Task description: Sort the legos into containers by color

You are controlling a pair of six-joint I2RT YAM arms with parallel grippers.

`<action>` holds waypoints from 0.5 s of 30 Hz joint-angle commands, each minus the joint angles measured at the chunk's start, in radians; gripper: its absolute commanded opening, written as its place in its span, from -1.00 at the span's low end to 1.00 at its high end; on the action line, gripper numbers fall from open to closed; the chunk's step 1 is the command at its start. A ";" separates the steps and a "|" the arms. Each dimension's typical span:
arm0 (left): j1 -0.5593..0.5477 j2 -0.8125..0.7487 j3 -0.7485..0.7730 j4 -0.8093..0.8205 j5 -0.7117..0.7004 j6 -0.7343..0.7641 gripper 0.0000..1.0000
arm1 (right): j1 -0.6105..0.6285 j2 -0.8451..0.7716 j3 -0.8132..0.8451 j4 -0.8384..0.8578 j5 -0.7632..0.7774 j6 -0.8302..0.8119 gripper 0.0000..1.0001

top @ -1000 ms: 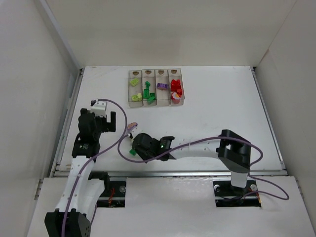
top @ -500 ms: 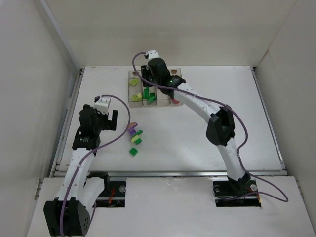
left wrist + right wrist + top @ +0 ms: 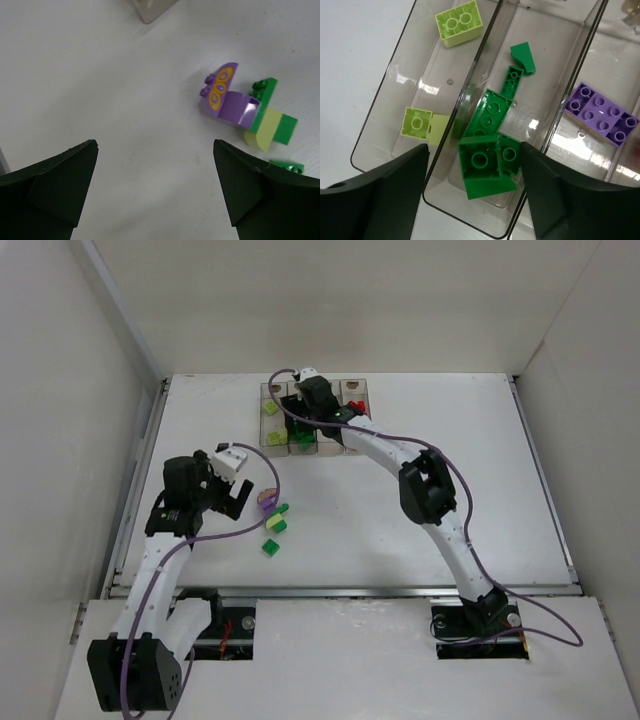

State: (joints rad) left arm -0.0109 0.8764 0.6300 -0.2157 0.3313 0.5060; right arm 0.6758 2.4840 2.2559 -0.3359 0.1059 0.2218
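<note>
left gripper: jaws wide apart with nothing between them, just bare table. it hangs low on the near left side, right next to the loose legos.
right gripper: arm stretched way out to the far side, sitting over the boxes. fingers are apart and not pinching anything, and the gap lines up right above the green box.
boxes: four clear ones joined in a row at the far end of the table, a bit left of centre. the right arm covers part of them from the top view.
box 1 (leftmost): two yellow-green bricks, one toward each end, not touching.
box 2: green pile, several dark green pieces heaped against each other. there's also a little green wedge further along.
box 3: purple plate lying flat, studs up.
box 4 (rightmost): red bricks, only partly visible past the arm.
loose legos: small cluster on the table, well apart from the boxes.
cluster close up: purple piece with an orange pattern touches a green brick. that one has a pale yellow-green bit against it. one more green one sits just beside, half behind a finger.
</note>
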 commanded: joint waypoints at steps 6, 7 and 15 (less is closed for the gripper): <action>-0.055 0.082 0.195 -0.474 0.374 0.529 0.95 | 0.007 -0.155 -0.087 0.069 0.035 -0.006 0.97; -0.073 0.107 0.204 -0.540 0.374 0.558 0.93 | 0.007 -0.180 -0.108 0.084 0.035 -0.006 1.00; -0.400 0.136 0.206 -0.729 0.140 0.865 0.97 | 0.048 -0.468 -0.377 0.095 0.103 0.004 1.00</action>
State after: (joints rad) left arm -0.3264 1.0264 0.8185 -0.8055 0.5205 1.1740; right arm 0.6827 2.1757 1.9549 -0.3012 0.1513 0.2173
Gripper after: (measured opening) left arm 0.983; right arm 0.998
